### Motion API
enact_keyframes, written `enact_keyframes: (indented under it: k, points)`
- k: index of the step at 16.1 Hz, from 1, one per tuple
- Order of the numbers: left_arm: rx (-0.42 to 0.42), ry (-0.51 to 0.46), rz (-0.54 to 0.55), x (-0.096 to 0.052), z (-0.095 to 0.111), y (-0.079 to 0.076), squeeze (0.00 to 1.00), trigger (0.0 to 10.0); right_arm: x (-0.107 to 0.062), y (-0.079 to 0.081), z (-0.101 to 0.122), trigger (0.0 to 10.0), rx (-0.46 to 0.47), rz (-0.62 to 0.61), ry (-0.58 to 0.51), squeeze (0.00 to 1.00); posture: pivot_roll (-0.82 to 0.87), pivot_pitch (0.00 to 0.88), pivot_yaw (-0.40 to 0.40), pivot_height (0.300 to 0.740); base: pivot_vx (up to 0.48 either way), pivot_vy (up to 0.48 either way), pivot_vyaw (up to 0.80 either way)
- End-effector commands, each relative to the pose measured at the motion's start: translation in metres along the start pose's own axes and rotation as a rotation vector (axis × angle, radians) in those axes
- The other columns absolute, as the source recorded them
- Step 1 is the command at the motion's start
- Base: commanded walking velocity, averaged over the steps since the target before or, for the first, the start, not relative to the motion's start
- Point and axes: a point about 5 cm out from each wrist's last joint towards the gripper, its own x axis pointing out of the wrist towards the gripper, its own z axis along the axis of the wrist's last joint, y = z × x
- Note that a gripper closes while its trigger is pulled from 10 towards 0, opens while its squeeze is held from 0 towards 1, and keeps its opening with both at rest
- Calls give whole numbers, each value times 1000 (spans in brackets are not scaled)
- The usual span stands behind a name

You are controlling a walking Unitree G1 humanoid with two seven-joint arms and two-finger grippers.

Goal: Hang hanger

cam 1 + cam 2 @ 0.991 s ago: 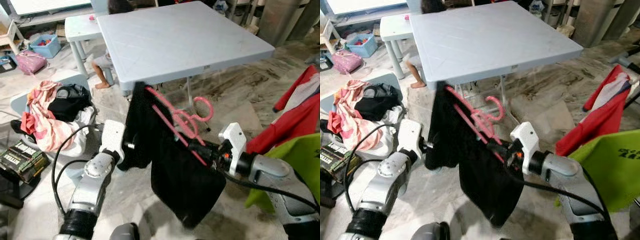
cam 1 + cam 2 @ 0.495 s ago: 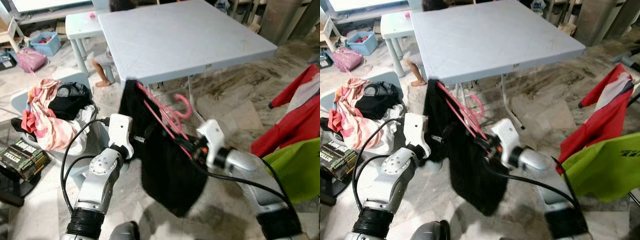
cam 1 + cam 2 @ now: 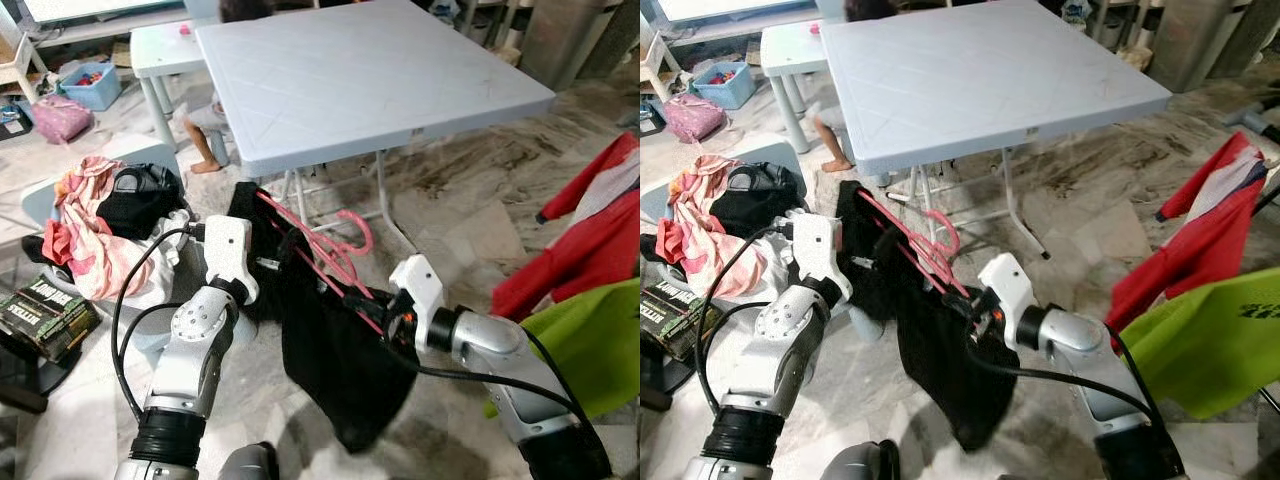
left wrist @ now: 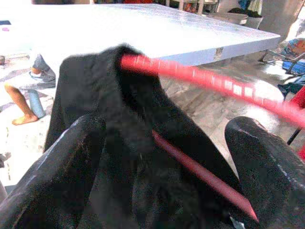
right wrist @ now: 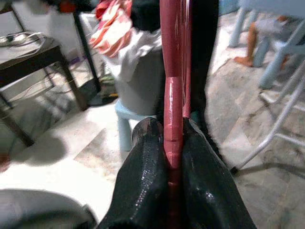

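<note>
Clamping the pink hanger [image 3: 318, 256] between closed fingers, the right gripper [image 3: 372, 304] holds it below the table [image 3: 370, 80] edge. A black garment [image 3: 340, 350] drapes from it. The left gripper [image 3: 282, 262] spreads open around the cloth's upper end.

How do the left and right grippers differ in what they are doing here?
The right gripper is shut on the pink hanger; the left gripper stands open around the black garment. The right sits at the hanger's lower end, the left by its upper end. Both work the same garment on the hanger.
</note>
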Motion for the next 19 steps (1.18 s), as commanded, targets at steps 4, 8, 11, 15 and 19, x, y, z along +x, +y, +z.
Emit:
enact_keyframes:
  k: [4,8,11,15,19]
  points:
    - [13,10,7,1,-3,4,0,10000,-6,7,10,10000,-6,77,-27,0,-71,56,24,740,0,0,0]
    - [20,12,22,1,-4,5,0,10000,-22,5,10,10000,-4,92,-11,0,-75,55,25,740,0,0,0]
    - [28,9,42,2,-5,7,0,10000,-28,4,14,10000,15,97,-15,0,-76,56,25,740,0,0,0]
    - [38,28,74,1,-8,13,0,10000,-35,6,15,10000,35,135,-6,0,-75,55,26,740,0,0,0]
    - [39,5,78,1,-7,14,0,0,-44,8,15,10000,48,172,26,0,-76,58,24,740,0,0,0]
